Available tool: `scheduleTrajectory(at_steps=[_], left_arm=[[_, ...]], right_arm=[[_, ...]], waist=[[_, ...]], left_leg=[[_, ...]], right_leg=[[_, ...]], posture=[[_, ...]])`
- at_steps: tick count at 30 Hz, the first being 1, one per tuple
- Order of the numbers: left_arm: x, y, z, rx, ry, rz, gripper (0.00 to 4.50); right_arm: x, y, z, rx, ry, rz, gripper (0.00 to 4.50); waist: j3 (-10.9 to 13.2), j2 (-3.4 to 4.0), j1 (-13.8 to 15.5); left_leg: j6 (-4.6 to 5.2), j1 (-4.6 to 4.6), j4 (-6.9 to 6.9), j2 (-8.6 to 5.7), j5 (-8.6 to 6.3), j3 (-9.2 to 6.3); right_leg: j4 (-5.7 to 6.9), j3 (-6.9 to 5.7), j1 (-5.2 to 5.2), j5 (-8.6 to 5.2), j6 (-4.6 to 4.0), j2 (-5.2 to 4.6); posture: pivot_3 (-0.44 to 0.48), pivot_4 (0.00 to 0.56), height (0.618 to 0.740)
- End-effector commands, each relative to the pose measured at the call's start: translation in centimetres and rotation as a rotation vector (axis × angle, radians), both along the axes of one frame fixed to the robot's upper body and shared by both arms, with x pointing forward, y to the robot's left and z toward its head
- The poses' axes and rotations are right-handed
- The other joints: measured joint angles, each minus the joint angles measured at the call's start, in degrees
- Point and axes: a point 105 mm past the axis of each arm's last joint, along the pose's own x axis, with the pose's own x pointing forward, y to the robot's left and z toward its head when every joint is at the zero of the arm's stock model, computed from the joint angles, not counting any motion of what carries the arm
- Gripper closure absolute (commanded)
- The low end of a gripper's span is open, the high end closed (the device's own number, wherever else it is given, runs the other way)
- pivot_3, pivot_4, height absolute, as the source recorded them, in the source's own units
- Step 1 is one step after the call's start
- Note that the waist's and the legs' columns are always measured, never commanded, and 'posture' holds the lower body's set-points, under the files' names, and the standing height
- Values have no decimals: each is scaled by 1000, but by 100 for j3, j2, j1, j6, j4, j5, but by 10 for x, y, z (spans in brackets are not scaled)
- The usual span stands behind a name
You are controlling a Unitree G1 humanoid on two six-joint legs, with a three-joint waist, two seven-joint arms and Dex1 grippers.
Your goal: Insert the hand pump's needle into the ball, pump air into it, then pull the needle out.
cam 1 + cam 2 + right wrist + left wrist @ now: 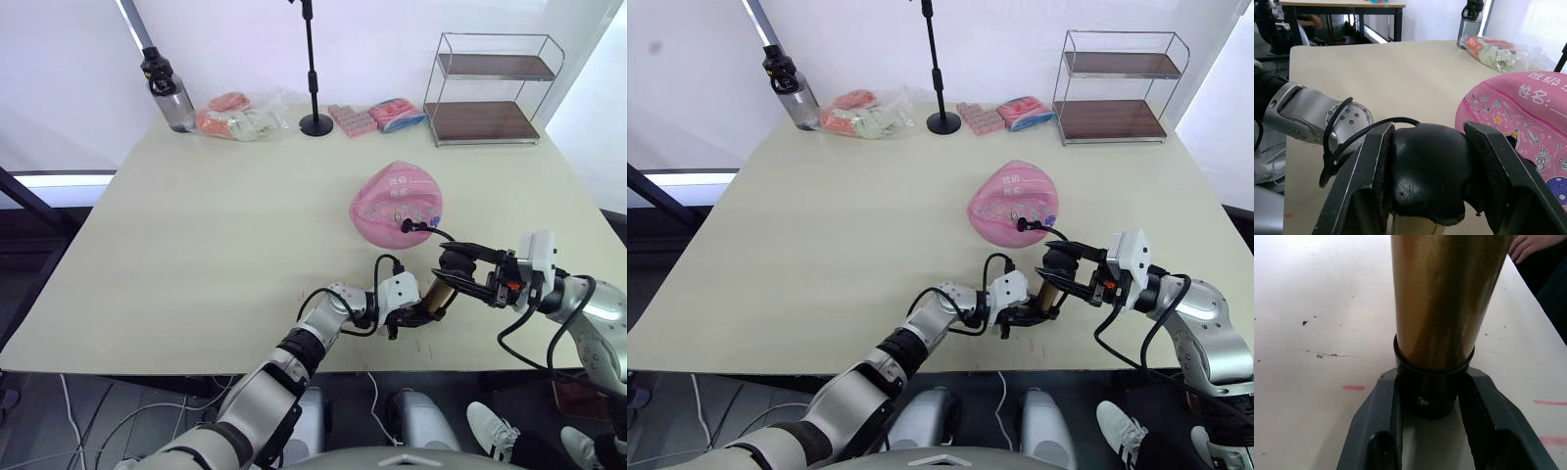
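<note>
Beige tabletop (pixel 196 245), white wall behind; hand pump (pixel 434 295) sitting lower center-right of the frame.
Left pincer (pixel 411 315) is clamping the pump's black bottom cap, right pincer (pixel 460 266) is gripping its black handle. Hose is running up to the needle (pixel 408 226) at the pink ball (pixel 396 203), centre right.

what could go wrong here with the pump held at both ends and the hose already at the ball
1. The pink ball looks partly deflated and rests loose on the table; a hard stroke may tug the hose and drag it or pull the needle out early.
2. The left gripper clamps only the hand pump at its black end cap, so it could slip.
3. The right gripper holds the rounded handle, which might twist free.
</note>
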Motion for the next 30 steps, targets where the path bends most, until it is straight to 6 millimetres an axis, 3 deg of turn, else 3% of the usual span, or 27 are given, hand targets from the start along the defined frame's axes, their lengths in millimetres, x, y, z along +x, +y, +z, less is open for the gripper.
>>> scheduleTrajectory(at_steps=[1, 8, 18, 25, 30], left_arm=[[-8, 1, -12, 30, 36, -7, 3360], [-9, -7, -9, 26, 15, -35, 3378], [-17, -20, -9, 21, 27, -72, 3378], [-19, -20, -12, 29, 34, -82, 3378], [-19, -17, -14, 32, 34, -82, 3378]], right_arm=[[5, -26, 24, -23, -5, -60, 2745], [-7, -36, 100, 40, -80, -4, 2772], [-21, -44, 169, 109, -151, 1, 2772], [-23, -44, 186, 125, -155, 5, 2797], [-18, -40, 155, 73, -81, 18, 2797]], waist=[[7, 10, 9], [23, 50, 20], [27, 52, 21], [36, 57, 12], [37, 58, 13]], left_leg=[[0, -3, 0, 0, 0, 0], [1, -63, 5, -12, 1, 0], [2, -73, 3, -13, 0, -8], [3, -82, 2, -11, 0, -6], [3, -82, -1, -11, 0, -6]], right_leg=[[-1, 0, -2, 1, 0, -3], [-5, -2, -53, 3, 2, -19], [-10, -12, -55, 2, 2, -21], [-10, -10, -64, 2, 2, -20], [-10, -11, -65, 2, 2, -19]], posture=[[0, 150, 740], [0, 150, 740], [0, 150, 740], [0, 150, 740], [0, 150, 740]])
